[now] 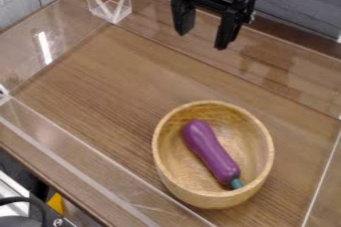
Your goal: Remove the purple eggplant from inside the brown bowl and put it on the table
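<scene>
A glossy purple eggplant with a teal-green stem tip lies inside the brown bowl, its stem pointing toward the near right. The light wooden bowl rests on the table at the near right. My gripper hangs at the top centre of the view, pointing down, well above and behind the bowl. Its black fingers stand apart with nothing between them.
Clear acrylic walls line the table's edges on the left, front and right. A small clear folded stand sits at the back left. Bare wood-grain surface spreads left of and behind the bowl.
</scene>
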